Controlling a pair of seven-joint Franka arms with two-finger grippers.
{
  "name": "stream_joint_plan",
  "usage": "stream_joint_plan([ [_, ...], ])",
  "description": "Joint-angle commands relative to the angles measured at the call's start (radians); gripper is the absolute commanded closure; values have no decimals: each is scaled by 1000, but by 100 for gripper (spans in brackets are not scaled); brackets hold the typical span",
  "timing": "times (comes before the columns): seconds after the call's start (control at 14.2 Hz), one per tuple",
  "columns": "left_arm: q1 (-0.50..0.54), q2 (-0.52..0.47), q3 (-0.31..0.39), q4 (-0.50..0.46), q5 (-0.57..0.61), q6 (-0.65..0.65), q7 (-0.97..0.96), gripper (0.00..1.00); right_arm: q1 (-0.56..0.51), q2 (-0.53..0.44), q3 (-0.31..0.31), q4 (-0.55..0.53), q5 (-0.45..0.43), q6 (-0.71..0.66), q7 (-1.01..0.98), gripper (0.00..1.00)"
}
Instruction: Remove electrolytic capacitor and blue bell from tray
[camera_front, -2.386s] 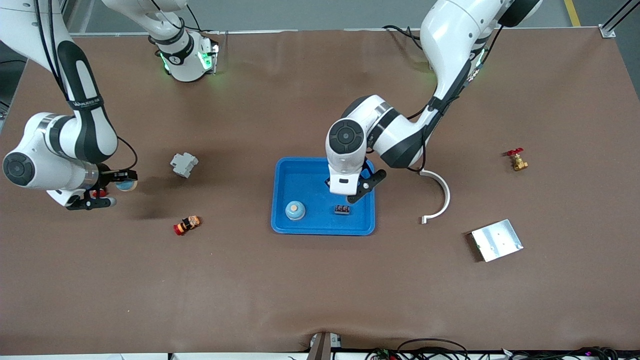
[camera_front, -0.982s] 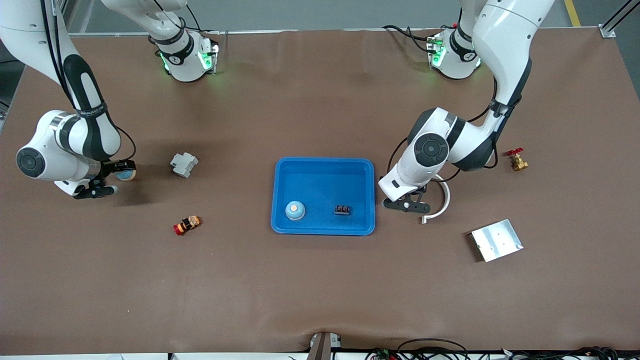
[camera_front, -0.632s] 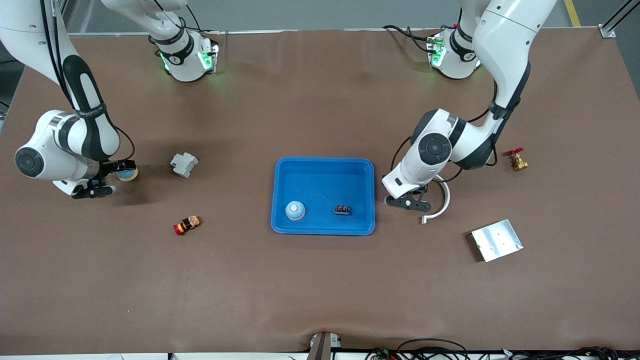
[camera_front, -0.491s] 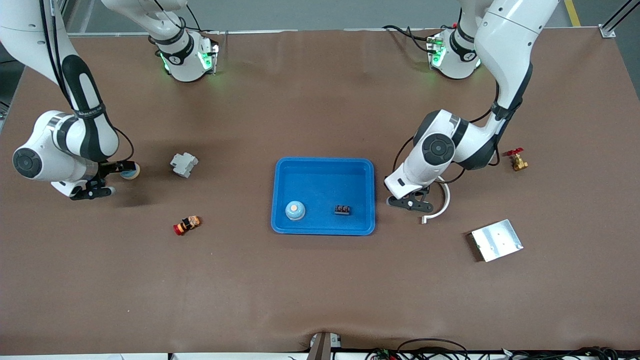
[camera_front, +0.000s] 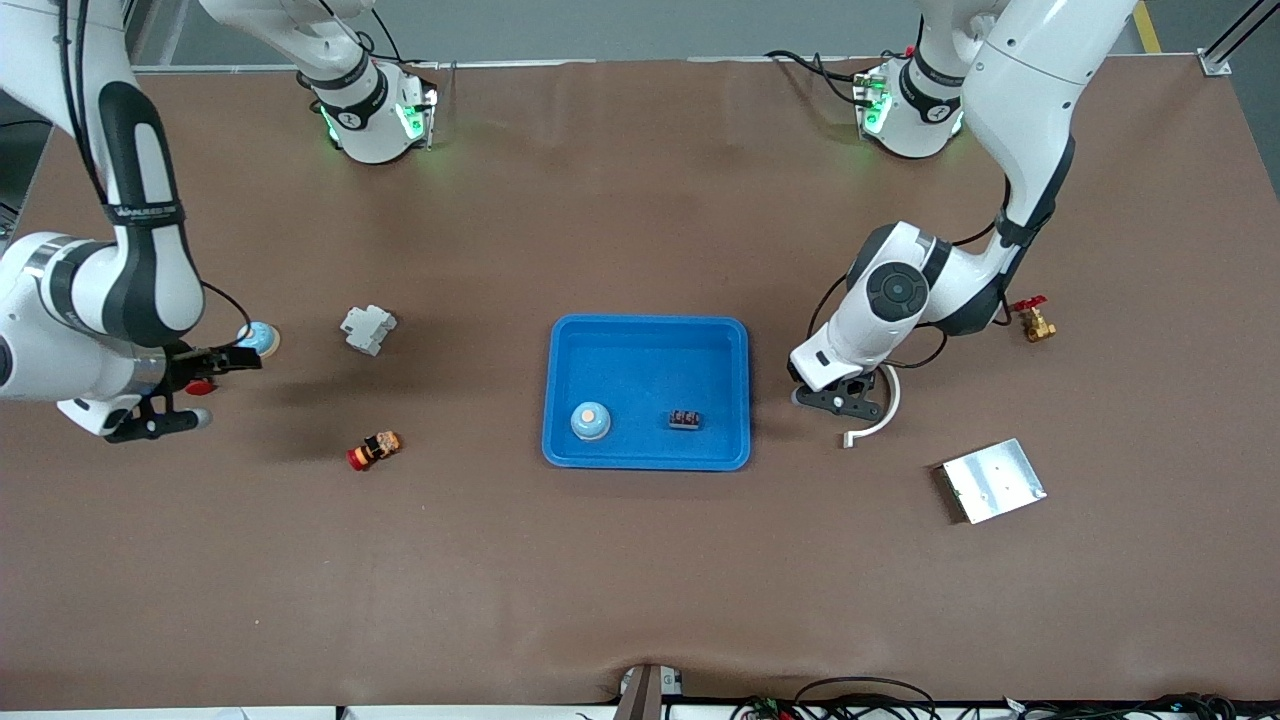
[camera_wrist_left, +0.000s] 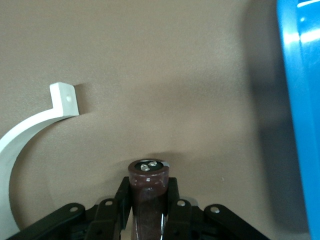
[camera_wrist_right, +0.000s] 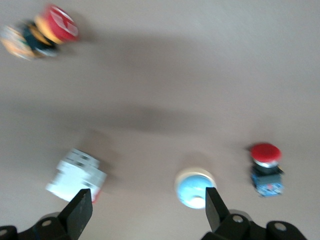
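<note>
A blue bell (camera_front: 258, 338) on a cream base stands on the table toward the right arm's end, free of any grip; it also shows in the right wrist view as the bell (camera_wrist_right: 196, 188). My right gripper (camera_front: 190, 392) hangs open above the table beside it, its jaws (camera_wrist_right: 147, 210) empty. A dark brown cylindrical capacitor (camera_wrist_left: 147, 175) is clamped upright in my left gripper (camera_wrist_left: 148, 195), which is shut on it. That left gripper (camera_front: 840, 398) is low over the table between the blue tray (camera_front: 648, 340) and a white curved bracket (camera_front: 885, 405).
A second blue bell (camera_front: 590, 420) and a black terminal block (camera_front: 684, 419) lie in the tray. A grey breaker (camera_front: 368, 329), a red-and-yellow button (camera_front: 374, 450) and a red push button (camera_wrist_right: 266, 167) lie near the right gripper. A metal plate (camera_front: 993, 480) and brass valve (camera_front: 1035, 322) lie toward the left arm's end.
My right gripper opened, left the bell standing on the table and lifted away from it. My left gripper carried the capacitor slightly farther from the tray, toward the white bracket.
</note>
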Motion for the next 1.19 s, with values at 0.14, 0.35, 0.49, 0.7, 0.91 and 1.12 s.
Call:
stream_joint_plan([
  [0.14,45,11,-9,-23,76,67,13,100,241,7,-10,61,91,-33,291,0],
  [0.35,45,28,-8,-24,78,92,13,100,398,74,-10,134,180,1,515,0],
  [0.49,44,32,-8,-23,84,94,11,100,462,139,5,217,190,24,659,0],
  [0.7,44,37,-8,-21,85,94,-1,49,507,260,56,364,184,66,914,0],
  [0.91,42,31,-8,-21,85,92,-10,0,548,349,56,449,174,105,1009,0],
  [1.12,40,28,-9,-15,85,87,-42,0,603,401,55,466,173,177,1083,0],
])
